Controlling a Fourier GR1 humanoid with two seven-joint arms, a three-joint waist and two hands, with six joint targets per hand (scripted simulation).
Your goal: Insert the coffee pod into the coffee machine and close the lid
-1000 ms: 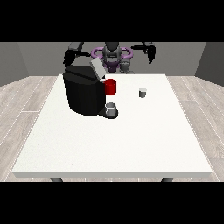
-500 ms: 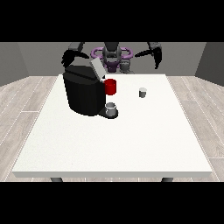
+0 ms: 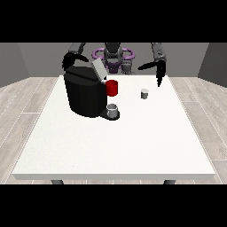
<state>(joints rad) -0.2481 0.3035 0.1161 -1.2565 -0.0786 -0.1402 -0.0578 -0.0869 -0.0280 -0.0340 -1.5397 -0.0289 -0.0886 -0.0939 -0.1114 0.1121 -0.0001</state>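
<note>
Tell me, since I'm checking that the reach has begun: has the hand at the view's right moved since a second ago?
Yes. The hand at the view's right has come down and forward, closer to the coffee pod, which stays put on the table.

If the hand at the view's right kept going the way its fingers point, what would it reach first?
The hand at the view's right points down; likely the bare white table just right of the coffee pod, though depth is unclear.
</note>
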